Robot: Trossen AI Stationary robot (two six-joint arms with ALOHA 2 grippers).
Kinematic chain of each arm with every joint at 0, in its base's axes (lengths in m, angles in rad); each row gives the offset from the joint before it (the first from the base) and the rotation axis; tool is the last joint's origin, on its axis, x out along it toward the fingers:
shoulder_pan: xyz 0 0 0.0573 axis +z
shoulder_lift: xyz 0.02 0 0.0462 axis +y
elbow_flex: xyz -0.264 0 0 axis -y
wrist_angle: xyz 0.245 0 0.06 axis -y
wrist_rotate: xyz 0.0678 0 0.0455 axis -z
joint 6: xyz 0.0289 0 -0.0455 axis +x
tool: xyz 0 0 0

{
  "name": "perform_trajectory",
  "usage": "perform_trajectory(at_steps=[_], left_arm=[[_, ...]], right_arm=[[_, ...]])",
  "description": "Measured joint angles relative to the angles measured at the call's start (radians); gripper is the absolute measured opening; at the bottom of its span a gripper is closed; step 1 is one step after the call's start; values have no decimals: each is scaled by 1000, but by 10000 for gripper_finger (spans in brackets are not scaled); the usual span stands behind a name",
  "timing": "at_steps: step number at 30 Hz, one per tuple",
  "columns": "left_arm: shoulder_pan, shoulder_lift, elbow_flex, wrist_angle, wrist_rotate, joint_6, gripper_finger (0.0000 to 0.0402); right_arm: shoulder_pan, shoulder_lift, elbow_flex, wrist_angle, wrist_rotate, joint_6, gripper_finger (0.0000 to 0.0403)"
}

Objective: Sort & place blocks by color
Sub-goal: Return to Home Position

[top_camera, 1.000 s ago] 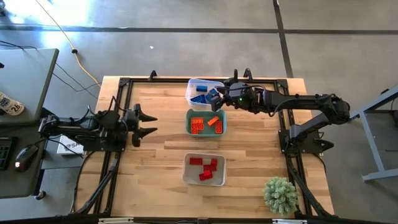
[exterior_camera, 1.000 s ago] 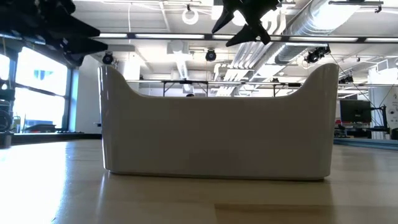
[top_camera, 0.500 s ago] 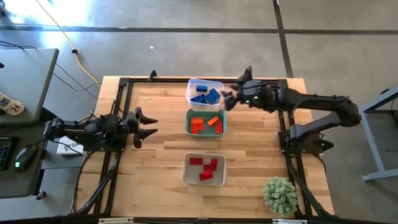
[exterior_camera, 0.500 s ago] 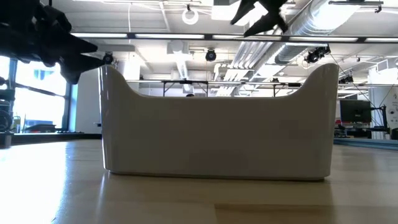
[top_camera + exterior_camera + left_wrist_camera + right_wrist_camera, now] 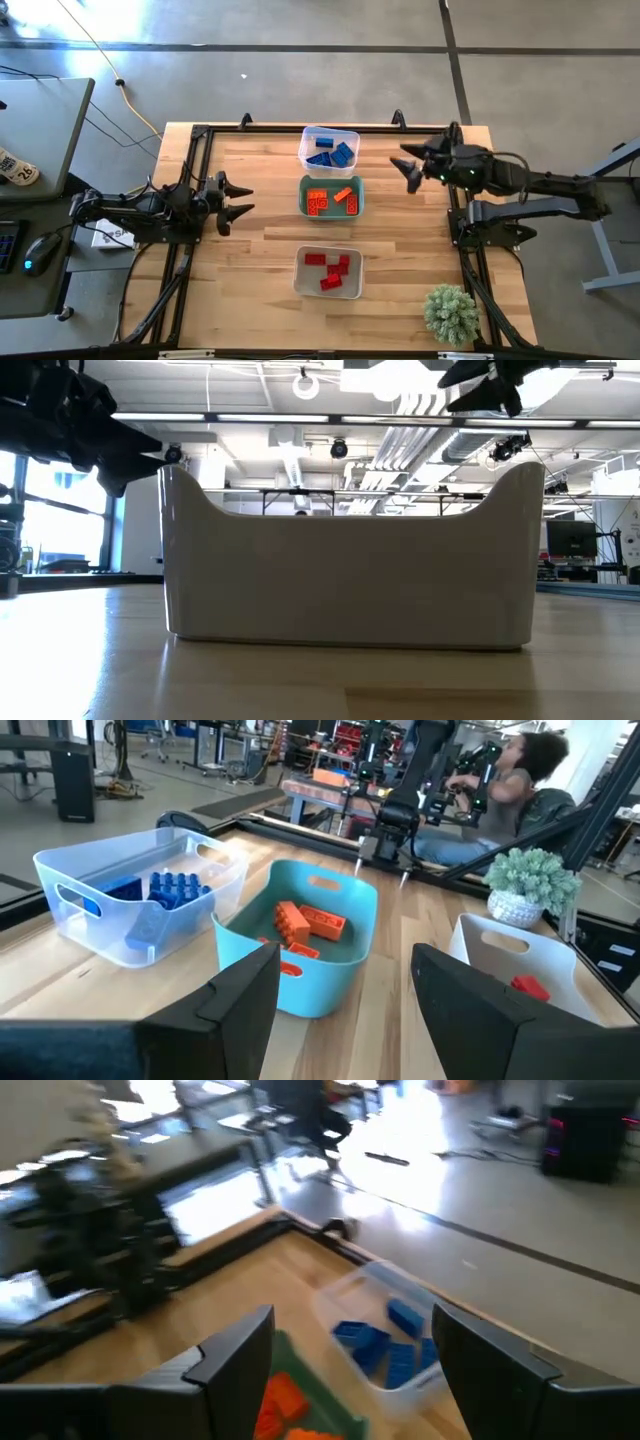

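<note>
holding blue blocks point(image 5: 330, 152), the clear bin point(image 5: 303, 150) sits beside the teal bin point(image 5: 303, 197) of orange blocks point(image 5: 330, 199); white bin point(image 5: 299, 272) has red blocks point(image 5: 330, 270). left gripper point(image 5: 243, 199), right gripper point(image 5: 405, 166): jaws apart.

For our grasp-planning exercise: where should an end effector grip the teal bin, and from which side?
Likely the teal bin's short end wall with the handle slot, pinched over its thin rim from above, one finger inside. That end faces the open left end effector; the orange blocks lie low.
</note>
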Motion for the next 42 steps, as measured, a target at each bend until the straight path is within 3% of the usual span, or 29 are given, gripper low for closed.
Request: perform_trajectory(at_steps=[5,15,22,31,42], left_arm=[[0,0,0,0,0,0,214],[0,0,0,0,1,0,214],[0,0,0,0,1,0,214],[0,0,0,0,1,0,214],[0,0,0,0,3,0,214]], right_arm=[[3,-147,-182,144,-105,-50,259],[33,-398,-488,288,-114,-74,259],[34,-526,-611,321,-118,-47,259],[34,-611,-730,322,-133,-13,259],[33,-583,-775,343,-128,55,259]])
